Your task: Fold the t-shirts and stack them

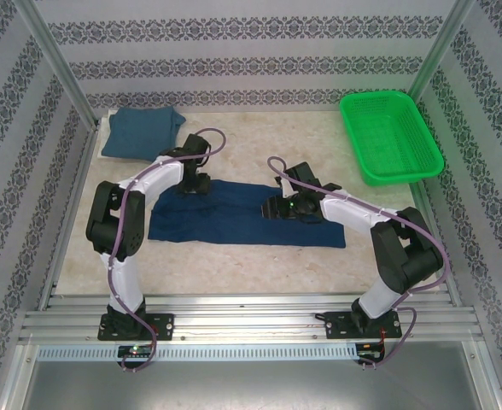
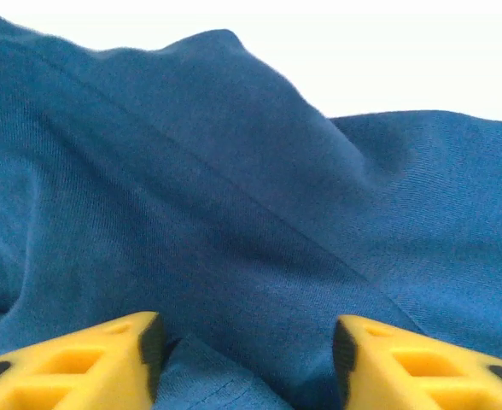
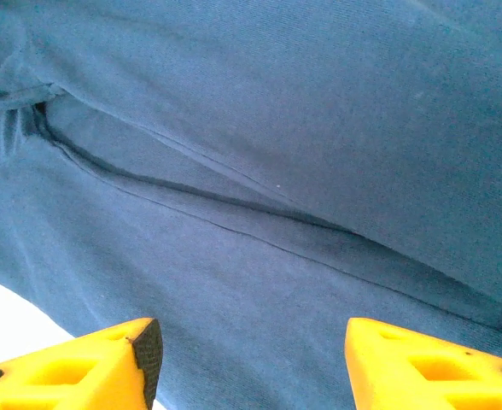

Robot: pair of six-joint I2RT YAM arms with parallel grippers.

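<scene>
Shirt (image 1: 242, 224) lies as long folded band, middle of bench (image 1: 259, 265). My left gripper (image 2: 247, 340) half open, cloth ridge between jaws, unpinched; right gripper (image 3: 253, 343) half open, empty, over cloth. I must bite both layers, lift level.

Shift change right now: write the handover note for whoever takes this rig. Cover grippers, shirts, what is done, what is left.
Left gripper: jaws apart, low at the far edge of the navy t-shirt, cloth between them, not visibly pinched.
Right gripper: jaws apart, low over the same shirt near its middle.
Teal-blue t-shirt: folded, far-left corner of the table.
Done: teal-blue one looks folded; navy one lies as a long strip.
Left: fold the strip crosswise, then stack it on the teal-blue one.
</scene>
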